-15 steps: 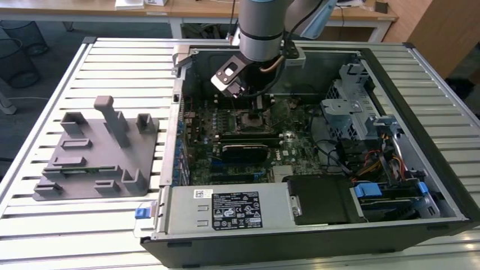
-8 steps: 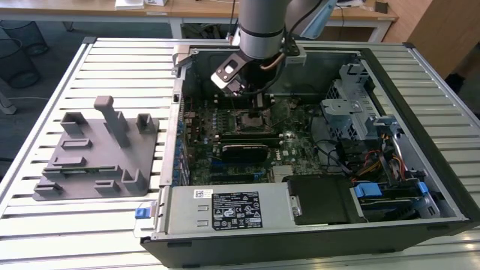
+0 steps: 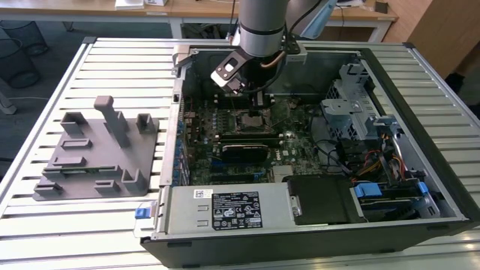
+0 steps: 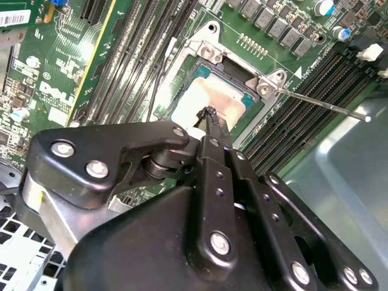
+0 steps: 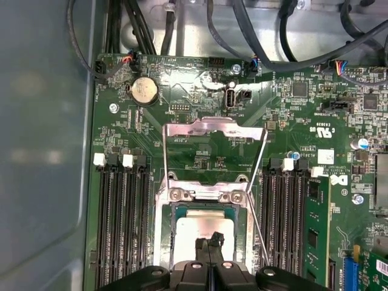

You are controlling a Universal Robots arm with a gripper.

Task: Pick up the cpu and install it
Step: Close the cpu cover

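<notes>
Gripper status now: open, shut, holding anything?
Gripper: shut, fingertips together over the pale silvery square cpu, which lies in the metal-framed motherboard socket; nothing held between them.

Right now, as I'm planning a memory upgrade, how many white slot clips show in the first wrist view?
4 white clips: two on one side of the socket, two on the other; more may be hidden behind the end effector.

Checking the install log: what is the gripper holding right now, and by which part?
Nothing: the gripper is shut over the cpu, which lies flat in the socket.
</notes>
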